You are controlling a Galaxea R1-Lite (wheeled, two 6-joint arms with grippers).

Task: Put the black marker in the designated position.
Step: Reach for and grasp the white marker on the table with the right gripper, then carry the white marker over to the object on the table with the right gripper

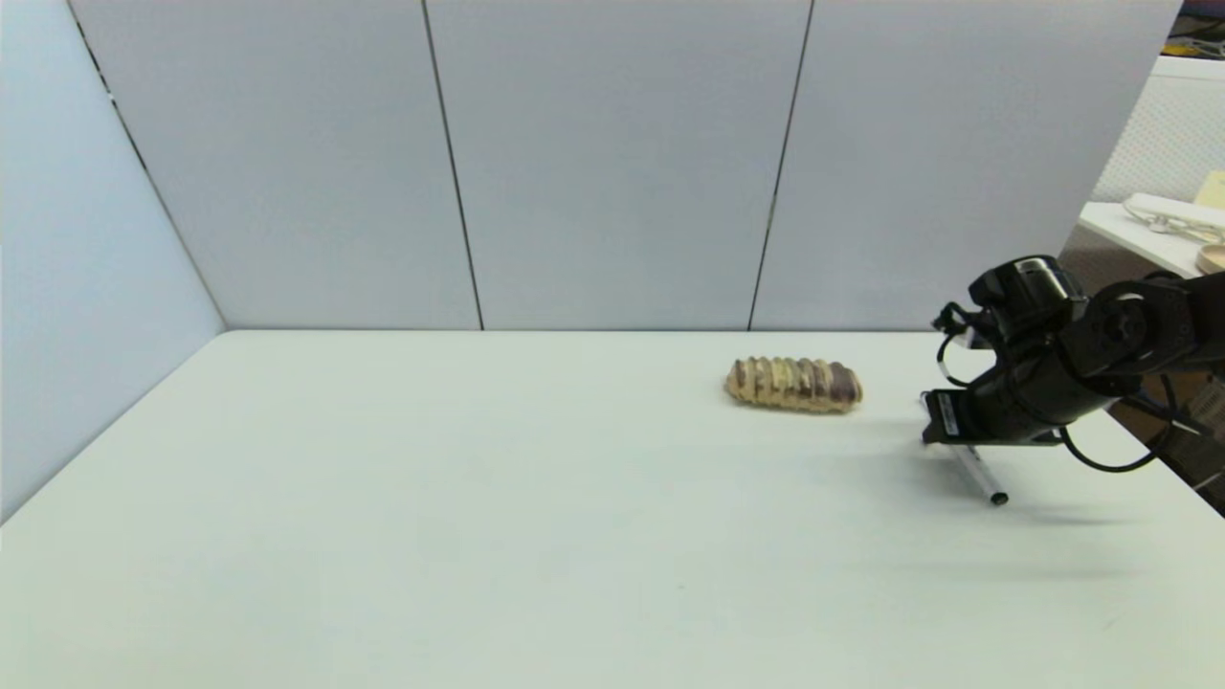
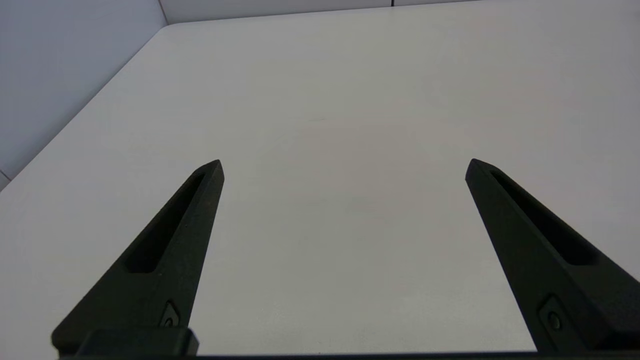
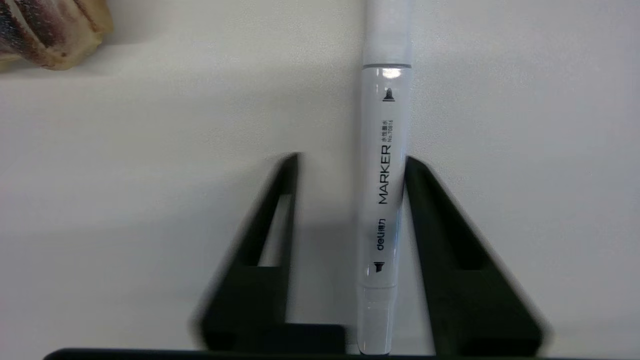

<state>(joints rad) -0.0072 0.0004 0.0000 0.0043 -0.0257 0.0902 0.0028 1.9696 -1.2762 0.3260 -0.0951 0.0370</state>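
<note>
Where the white table point(image 1: 478, 536) nears its right edge, the right claw point(image 1: 943, 421) sits low over the black marker point(image 1: 981, 476), which lies flat on the surface with one black tip pointing toward the robot. From the head view, the far part of the marker is hidden under the arm, and only the near stretch with its dark end shows. Just left of the claw, apart from it, rests the ridged brown-and-tan bread loaf point(image 1: 793, 384), lying on its side.

Seen from the right wrist, the marker point(image 3: 382, 190) runs lengthwise between the two black fingers point(image 3: 435, 240). One finger touches or nearly touches the barrel's side, while the other stands off with a clear gap of table between, so the claw is spread around the marker rather than pinching it. Printing on the white barrel reads "MARKER" in large dark letters, with "deli" beside it and a smaller line that appears to read "No.70816". Small dark nib symbols mark each end of the barrel. A corner of the bread loaf point(image 3: 45, 30) shows at the edge of this view.

The left claw point(image 2: 345, 165) is parked over bare table on the robot's left, its fingers spread wide and holding nothing.
</note>
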